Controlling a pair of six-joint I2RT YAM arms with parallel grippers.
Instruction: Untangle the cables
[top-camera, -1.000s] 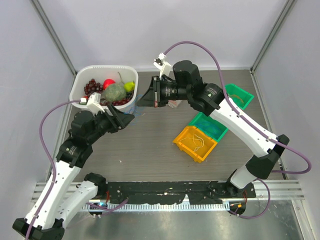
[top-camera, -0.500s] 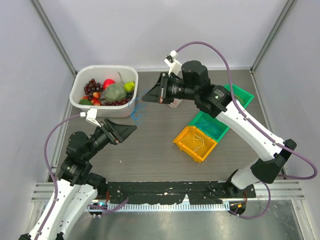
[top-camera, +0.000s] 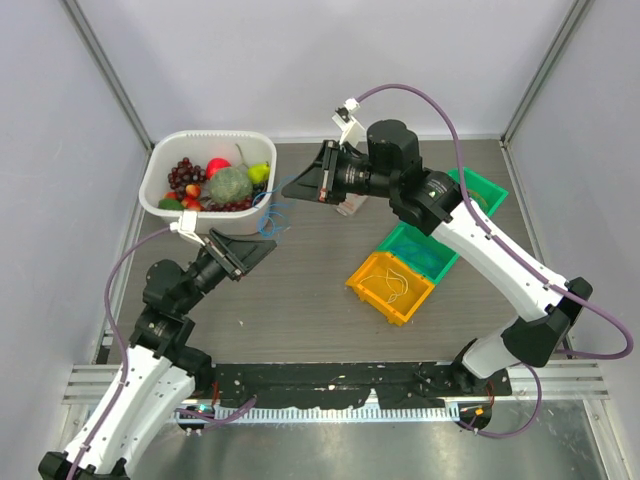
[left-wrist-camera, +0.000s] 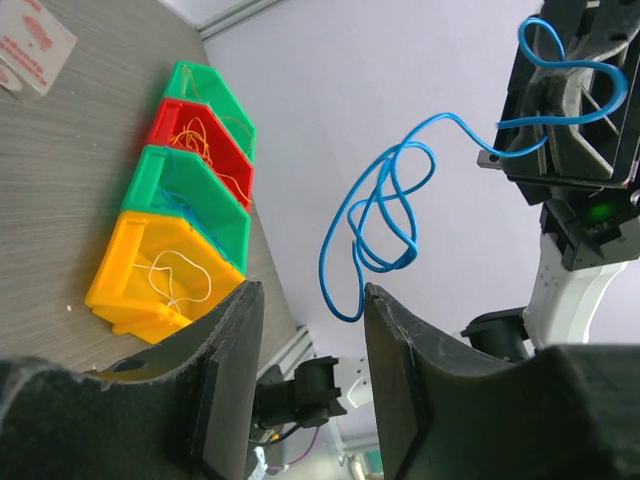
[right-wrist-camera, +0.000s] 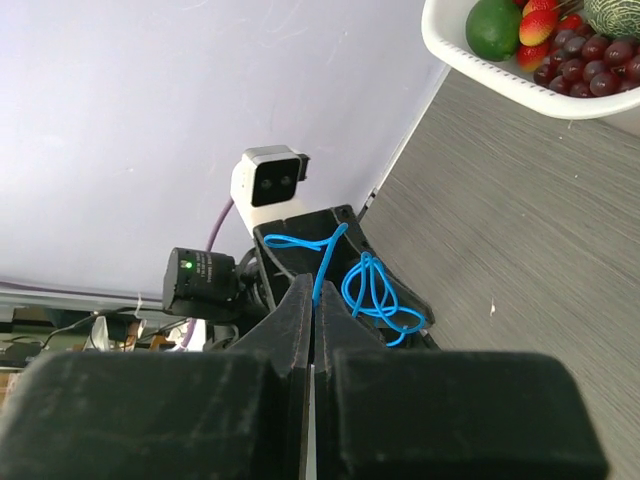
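Thin, glossy blue cable (top-camera: 270, 215) (left-wrist-camera: 323, 255) (right-wrist-camera: 322, 270), limp and round, coiled into several loose loops, hanging in mid-air above the tabletop (top-camera: 300, 300), just in front of the basket (top-camera: 205, 135) (right-wrist-camera: 520, 85). Upper end pinched in the right pincer (top-camera: 289, 190) (right-wrist-camera: 312, 300): matte black jaws pressed fully together, one strand running into the seam, a small loop standing clear beyond it. Lower loops dangling between the fingers of the left pincer (top-camera: 268, 250) (left-wrist-camera: 310, 290): matte black jaws parted to a middling gap, gripping nothing, no contact with the wire discernible.

Against a second ago: left pincer then already by the basket's front corner; since moved only a little, below the cable. Right pincer only slightly shifted.

Counts: one blue cable in the air. One fine white cable (top-camera: 397, 283) (left-wrist-camera: 178, 283), curled in the orange bin (top-camera: 365, 285) (left-wrist-camera: 130, 310). A tangle of orange-yellow cables (left-wrist-camera: 195, 135) in the red bin (left-wrist-camera: 235, 170). Four wedge-shaped hard-plastic bins side by side in a row, counting two green bins (top-camera: 492, 186) (left-wrist-camera: 148, 185). One smooth white basket with rounded corners, holding dark grapes (top-camera: 183, 175) among other fruit. Two arms. Tabletop matte, grey-brown, wood-grained.
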